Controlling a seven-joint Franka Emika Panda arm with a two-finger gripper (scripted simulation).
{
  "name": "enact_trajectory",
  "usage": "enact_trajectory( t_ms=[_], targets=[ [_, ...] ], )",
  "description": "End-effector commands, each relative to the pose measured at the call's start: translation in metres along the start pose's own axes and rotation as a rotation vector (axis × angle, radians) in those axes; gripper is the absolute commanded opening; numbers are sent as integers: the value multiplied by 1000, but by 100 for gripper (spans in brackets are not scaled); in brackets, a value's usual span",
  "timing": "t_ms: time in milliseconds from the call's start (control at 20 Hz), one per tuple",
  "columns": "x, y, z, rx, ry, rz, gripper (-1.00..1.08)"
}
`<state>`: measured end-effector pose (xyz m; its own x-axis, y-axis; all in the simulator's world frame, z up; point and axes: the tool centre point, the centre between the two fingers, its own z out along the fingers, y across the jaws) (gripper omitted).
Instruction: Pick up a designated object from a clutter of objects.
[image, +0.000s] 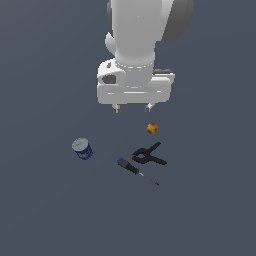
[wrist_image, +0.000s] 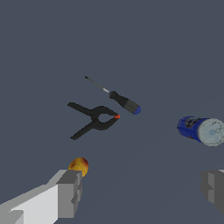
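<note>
The black spring clamp (image: 148, 155) (wrist_image: 93, 119) lies flat on the grey surface, its two handles splayed and its red-orange jaw tips toward the screwdriver. Right beside it lies the blue-handled screwdriver (image: 136, 170) (wrist_image: 114, 96). A small orange-red ball (image: 152, 128) (wrist_image: 79, 166) rests a little apart from the clamp. A blue can with a pale lid (image: 82, 148) (wrist_image: 201, 130) stands off to the exterior view's left. My gripper (image: 132, 107) (wrist_image: 142, 192) hangs open above the surface, well clear of the clamp, with nothing between its fingers (wrist_image: 70, 193).
The white arm and hand (image: 136, 55) fill the upper middle of the exterior view. Plain grey surface surrounds the four objects.
</note>
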<state>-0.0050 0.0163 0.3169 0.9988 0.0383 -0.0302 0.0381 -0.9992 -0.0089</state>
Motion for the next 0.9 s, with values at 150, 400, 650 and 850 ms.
enact_trajectory(
  t_ms=[150, 400, 650, 850],
  targets=[
    [3, 2, -5, 3, 14, 0, 100],
    [10, 7, -24, 11, 60, -3, 100],
    [10, 6, -22, 12, 58, 2, 100],
    [12, 4, -17, 15, 58, 29, 100]
  ],
)
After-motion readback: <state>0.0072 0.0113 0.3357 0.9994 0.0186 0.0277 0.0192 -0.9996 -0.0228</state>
